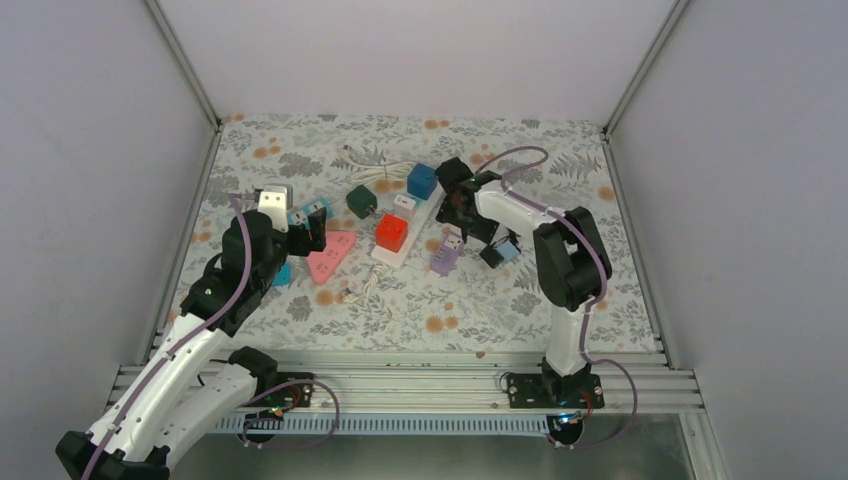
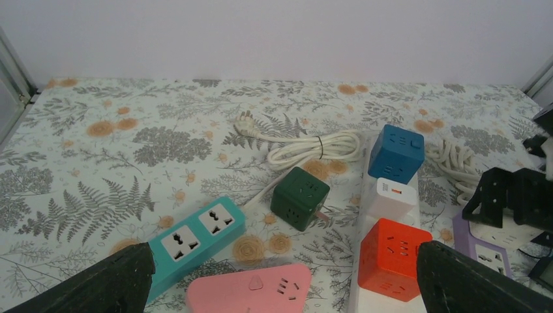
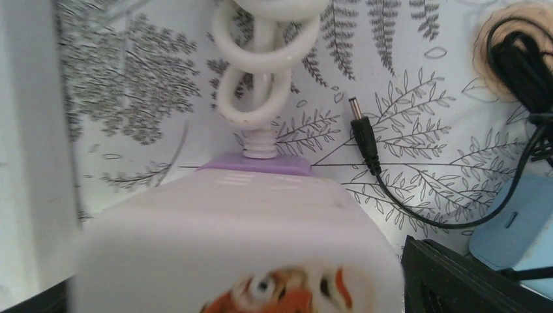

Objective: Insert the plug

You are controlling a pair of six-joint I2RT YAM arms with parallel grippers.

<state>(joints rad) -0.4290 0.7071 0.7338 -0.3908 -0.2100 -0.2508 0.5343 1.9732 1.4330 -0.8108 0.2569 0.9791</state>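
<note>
Floral surface (image 1: 400,310) inside white walls, with the plug at the lilac strip on the right

Left tool (image 2: 285,246) hangs spread wide and empty over the teal strip (image 2: 195,238) and pink strip (image 2: 251,290), well apart from the job. The white strip (image 2: 375,303) carrying the red cube (image 2: 391,257) lies in the middle. To the right, the plug (image 3: 235,228), a pale block with a tiger sticker, stands on the lilac strip (image 3: 254,163), with the coiled white cable (image 3: 261,78) beyond it. Right tool (image 3: 238,290) brackets the block, still wide open and not pinching it, but I cannot tell if the pins are fully home. My judgement: keep the block square to the strip, press straight down without rocking, check for a gap at its base, and avoid the black barrel connector (image 3: 362,127) just to the right
</note>
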